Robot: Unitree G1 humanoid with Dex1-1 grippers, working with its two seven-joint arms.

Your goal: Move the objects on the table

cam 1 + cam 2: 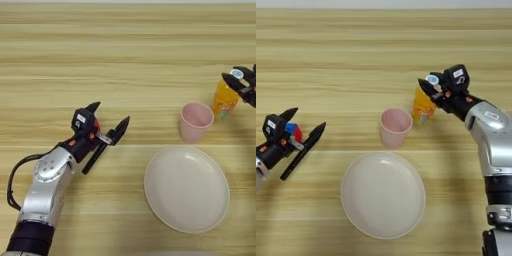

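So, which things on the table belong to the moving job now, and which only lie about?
In the job now:
- small orange juice bottle, right gripper at its white cap

Lying about:
- black marker pen and multicoloured puzzle cube, at the left gripper
- large round cream plate
- pink cup

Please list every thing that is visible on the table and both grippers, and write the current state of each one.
plate: flat on the table, empty.
pink cup: upright, open, looks empty.
orange bottle: upright, capped, right gripper at its cap.
marker pen: lying under the left gripper.
puzzle cube: beside the left gripper, mostly hidden.
left gripper: open.
right gripper: at the bottle's top.
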